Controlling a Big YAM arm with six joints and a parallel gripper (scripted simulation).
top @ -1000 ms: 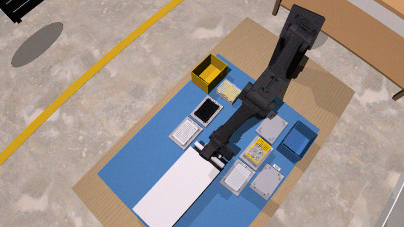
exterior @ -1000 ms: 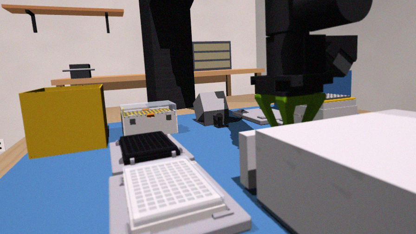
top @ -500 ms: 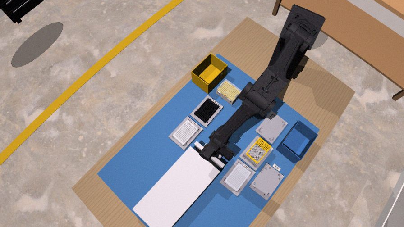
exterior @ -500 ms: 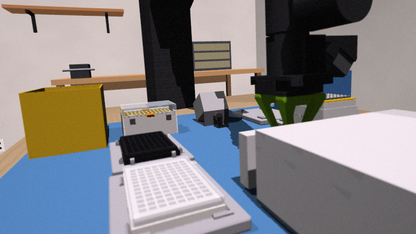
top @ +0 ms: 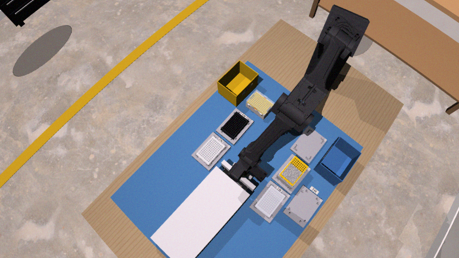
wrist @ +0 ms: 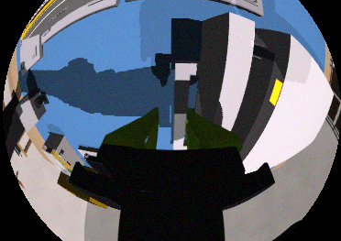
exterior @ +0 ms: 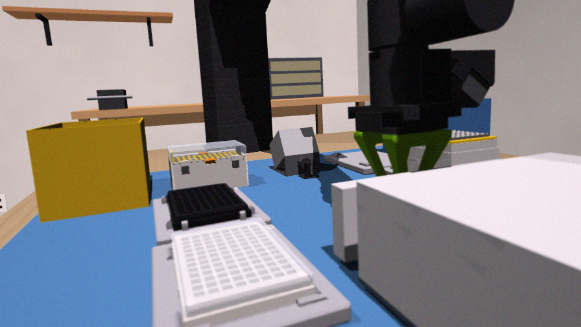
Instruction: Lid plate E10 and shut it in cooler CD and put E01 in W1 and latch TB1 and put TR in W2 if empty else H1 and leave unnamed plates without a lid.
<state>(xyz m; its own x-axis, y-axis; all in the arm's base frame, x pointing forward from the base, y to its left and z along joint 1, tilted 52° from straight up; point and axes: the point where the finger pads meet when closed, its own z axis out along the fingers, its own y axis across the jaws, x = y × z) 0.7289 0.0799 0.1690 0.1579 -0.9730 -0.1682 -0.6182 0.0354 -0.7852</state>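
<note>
1. Wrist view: the gripper [wrist: 179, 137] sits at the front of the cooler CD [wrist: 292, 119]. A grey handle bar [wrist: 181, 124] shows between the green fingers. The pincer is partly drawn in and straddles the bar loosely rather than pinching it. I judge it hooks the handle and clamps nothing.
2. Exterior view: the drawer front [exterior: 343, 220] stands slightly proud of the white housing, so the drawer looks part-way out. Its floor and ribs are hidden in all views.
3. Handling, my judgement: the drawer is rigid and runs on slides. Hold it at mid-handle and pull straight along the housing's long axis, since an off-centre pull could skew it or drag the housing.
4. The STORE plate, the white plate [top: 210, 149], sits in its nest just beside the cooler's end, with its wells bare. It is likely light, stiff plastic with slick walls. Grip it low across the skirt and keep it level.
5. Top view alone gives the layout: the black plate [top: 234, 125] lies next along, near the yellow bin [top: 237, 82]. Only the wrist view shows the handle, and all three views show the drawer's offset.
</note>
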